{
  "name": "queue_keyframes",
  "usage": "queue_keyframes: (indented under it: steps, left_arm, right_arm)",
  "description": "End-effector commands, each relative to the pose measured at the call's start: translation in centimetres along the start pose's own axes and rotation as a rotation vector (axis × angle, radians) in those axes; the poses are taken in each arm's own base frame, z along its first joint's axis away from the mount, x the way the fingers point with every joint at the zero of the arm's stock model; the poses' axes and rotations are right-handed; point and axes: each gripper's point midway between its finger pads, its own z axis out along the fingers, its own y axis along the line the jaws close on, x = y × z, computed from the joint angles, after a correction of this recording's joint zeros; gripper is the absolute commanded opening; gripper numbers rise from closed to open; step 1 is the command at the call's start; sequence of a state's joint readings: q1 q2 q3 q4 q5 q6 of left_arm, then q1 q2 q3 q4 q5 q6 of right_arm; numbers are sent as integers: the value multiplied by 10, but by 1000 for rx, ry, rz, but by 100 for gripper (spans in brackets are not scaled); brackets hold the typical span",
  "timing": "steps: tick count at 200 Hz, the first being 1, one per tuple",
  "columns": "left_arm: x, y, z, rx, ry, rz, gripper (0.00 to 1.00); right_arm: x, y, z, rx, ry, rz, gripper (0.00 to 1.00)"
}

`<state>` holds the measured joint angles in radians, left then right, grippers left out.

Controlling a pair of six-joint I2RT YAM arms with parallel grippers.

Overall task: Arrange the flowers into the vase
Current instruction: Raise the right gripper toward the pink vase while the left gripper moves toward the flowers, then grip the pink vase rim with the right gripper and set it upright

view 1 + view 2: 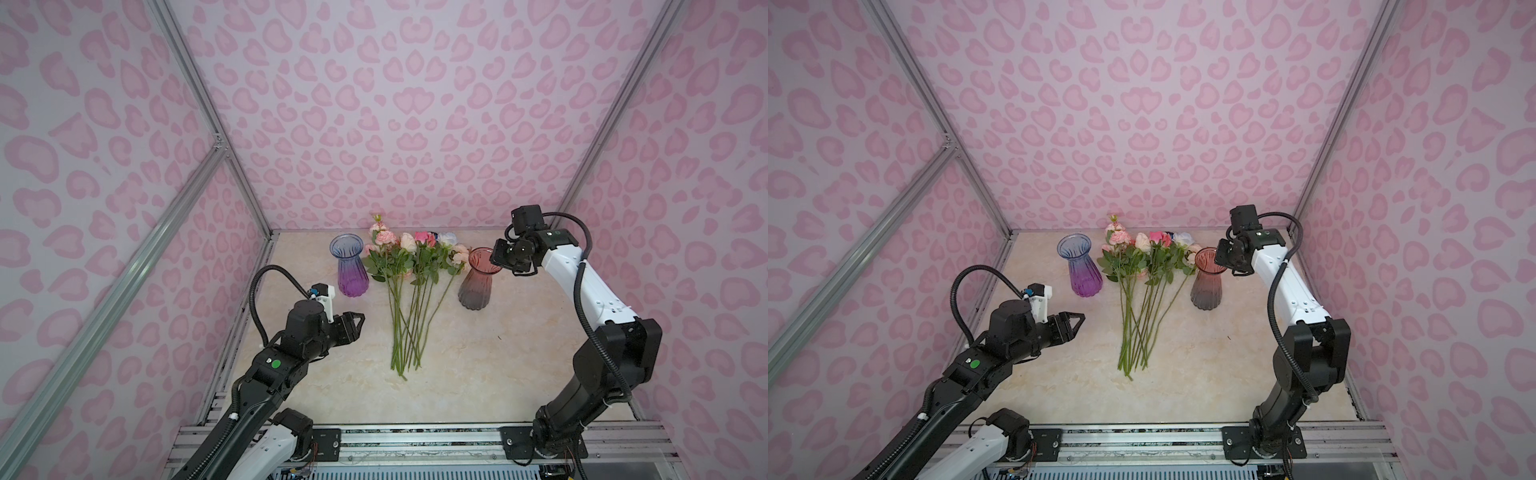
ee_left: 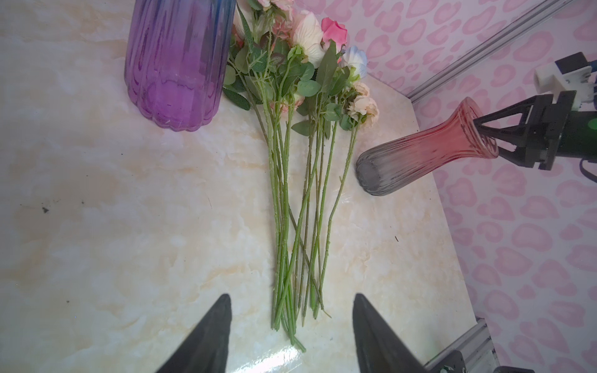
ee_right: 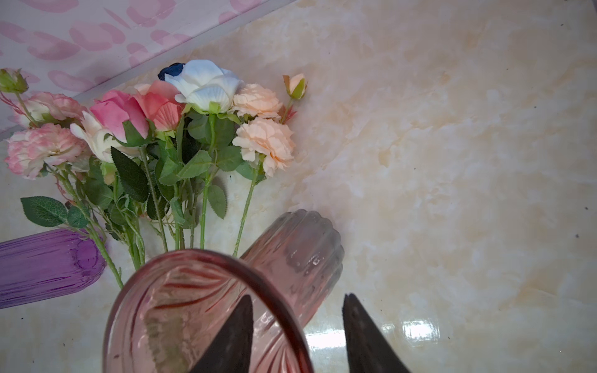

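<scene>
The flowers (image 1: 409, 257) lie flat in a bunch on the table, heads toward the back wall and stem ends (image 2: 290, 310) toward the front. A red vase fading to grey (image 1: 476, 282) stands upright to their right. My right gripper (image 3: 297, 295) is at its rim, open, with one finger (image 3: 232, 332) inside the mouth and the other outside, a gap still showing on the outer side. My left gripper (image 2: 290, 295) hangs open just left of the stem ends, with nothing between its fingers.
A purple vase with a blue top (image 1: 352, 270) stands upright left of the flower heads, near the back left corner. Pink patterned walls close in the table (image 1: 478, 374) on three sides. A metal rail (image 1: 415, 436) runs along the front edge.
</scene>
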<state>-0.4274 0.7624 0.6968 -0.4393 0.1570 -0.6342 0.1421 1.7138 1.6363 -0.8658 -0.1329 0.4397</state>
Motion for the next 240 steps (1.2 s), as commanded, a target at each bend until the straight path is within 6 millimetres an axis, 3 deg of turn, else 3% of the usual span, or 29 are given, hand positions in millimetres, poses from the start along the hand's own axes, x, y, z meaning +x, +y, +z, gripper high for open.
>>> queue_keyframes:
  steps: [1, 36, 133, 198, 240]
  left_arm:
    - [-8, -4, 2, 11, -27, 0, 61]
    - [-7, -3, 7, 1, -15, 5, 62]
    - [-9, -4, 5, 5, -21, 29, 63]
    - [-12, -10, 3, 32, -33, 40, 63]
    - [-10, -12, 3, 47, -27, 47, 63]
  right_arm:
    - [9, 1, 9, -4, 66, -2, 44]
    - [17, 7, 20, -27, 135, 0, 32]
    - [27, 0, 20, -8, 142, 9, 19]
    - [26, -3, 18, -18, 142, 28, 0]
    - [27, -3, 14, -45, 137, 38, 0]
